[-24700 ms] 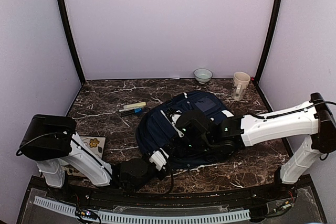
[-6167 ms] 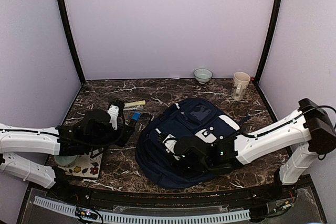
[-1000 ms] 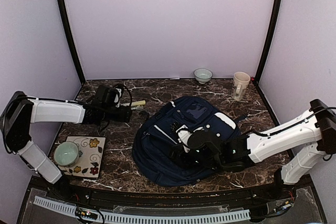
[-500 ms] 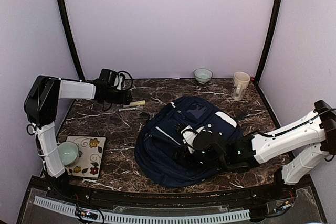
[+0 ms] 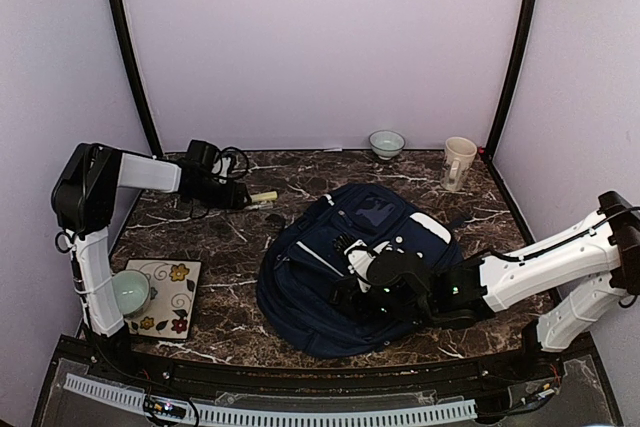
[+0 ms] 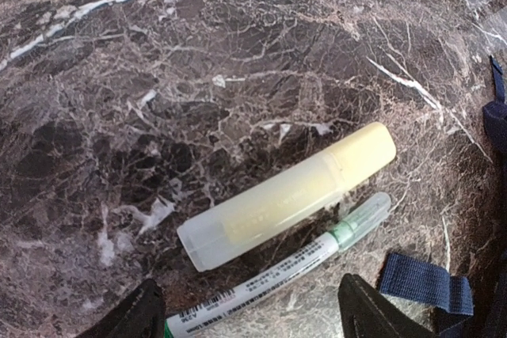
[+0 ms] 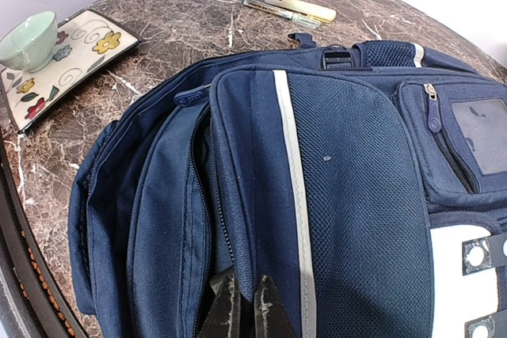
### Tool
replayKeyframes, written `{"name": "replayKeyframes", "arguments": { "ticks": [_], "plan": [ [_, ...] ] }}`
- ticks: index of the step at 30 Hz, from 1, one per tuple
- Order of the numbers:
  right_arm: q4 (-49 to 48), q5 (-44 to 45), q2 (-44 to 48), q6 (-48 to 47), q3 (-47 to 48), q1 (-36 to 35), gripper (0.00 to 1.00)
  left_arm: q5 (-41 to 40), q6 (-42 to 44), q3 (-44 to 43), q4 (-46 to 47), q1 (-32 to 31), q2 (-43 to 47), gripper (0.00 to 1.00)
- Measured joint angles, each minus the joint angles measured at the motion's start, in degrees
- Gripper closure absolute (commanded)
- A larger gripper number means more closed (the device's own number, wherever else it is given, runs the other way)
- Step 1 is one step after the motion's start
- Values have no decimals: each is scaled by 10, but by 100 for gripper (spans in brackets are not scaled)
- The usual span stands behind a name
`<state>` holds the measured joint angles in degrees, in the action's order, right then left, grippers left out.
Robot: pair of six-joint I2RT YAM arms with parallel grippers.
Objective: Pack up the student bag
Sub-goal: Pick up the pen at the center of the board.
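The navy student bag (image 5: 330, 277) lies flat on the dark marble table (image 5: 500, 202), front pockets facing up. The right gripper (image 7: 242, 306) rests on the bag's near side with its jaws together, the tips set against the edge of a striped front pocket; it cannot be told whether any cloth is caught between them. To the bag's far left, the left gripper (image 6: 253, 314) hangs low with its jaws well apart over a pale yellow highlighter (image 6: 289, 195) and a clear-capped pen (image 6: 281, 271), which lie side by side just off a blue strap (image 6: 424, 282) of the bag. Left of the bag and nearer the arms, a green cup (image 5: 127, 292) sits on a floral tray (image 5: 175, 277). Beyond the bag, by the back wall, stand a small bowl (image 5: 386, 143) and a cream mug (image 5: 458, 162).
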<state>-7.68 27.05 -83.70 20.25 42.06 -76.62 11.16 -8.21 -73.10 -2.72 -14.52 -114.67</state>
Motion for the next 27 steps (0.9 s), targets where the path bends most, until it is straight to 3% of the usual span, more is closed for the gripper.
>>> {"name": "replayKeyframes", "arguments": {
  "ticks": [27],
  "plan": [
    [4,0,-1,0,3,0,100,17,-23,135,73,-11,59,32]
  ]
}}
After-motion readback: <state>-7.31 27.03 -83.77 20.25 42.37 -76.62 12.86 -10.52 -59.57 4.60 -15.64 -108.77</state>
